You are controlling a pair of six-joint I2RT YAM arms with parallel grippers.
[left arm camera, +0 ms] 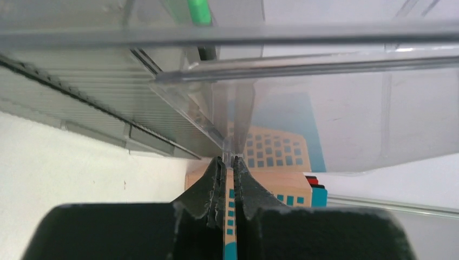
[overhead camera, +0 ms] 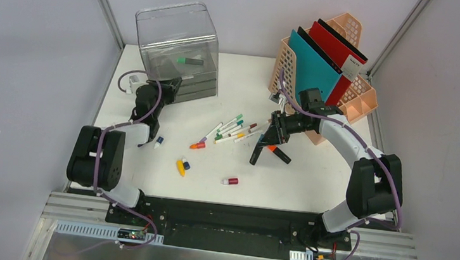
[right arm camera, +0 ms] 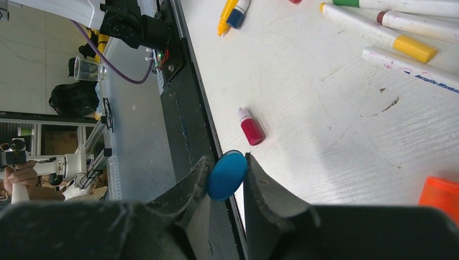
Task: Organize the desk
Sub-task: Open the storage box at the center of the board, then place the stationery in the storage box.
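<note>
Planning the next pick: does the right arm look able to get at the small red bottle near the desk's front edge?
Likely not yet. The small red bottle lies alone on the white desk, the way free, but the right gripper is shut on a blue-ended black marker it must release first.

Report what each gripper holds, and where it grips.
Right gripper pinches a black marker by its blue end, between the fingertips. Left gripper, nearly closed at the clear drawer box: hold cannot be told.
</note>
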